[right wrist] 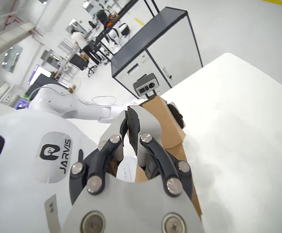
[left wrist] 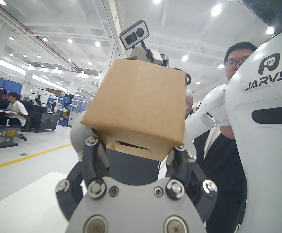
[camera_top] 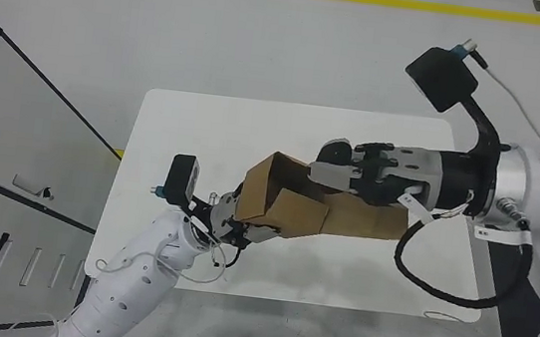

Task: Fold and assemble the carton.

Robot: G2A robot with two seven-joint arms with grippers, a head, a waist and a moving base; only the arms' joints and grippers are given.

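The brown carton (camera_top: 286, 205) is held over the middle of the white table (camera_top: 368, 280), gripped at its left end by the left gripper (left wrist: 136, 147). The right gripper (right wrist: 129, 124) is squeezed shut beside it.

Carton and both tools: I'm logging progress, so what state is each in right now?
carton, partly folded, one long panel not yet folded up.
left tool, shut on the carton's end.
right tool, shut, lying beside the carton.
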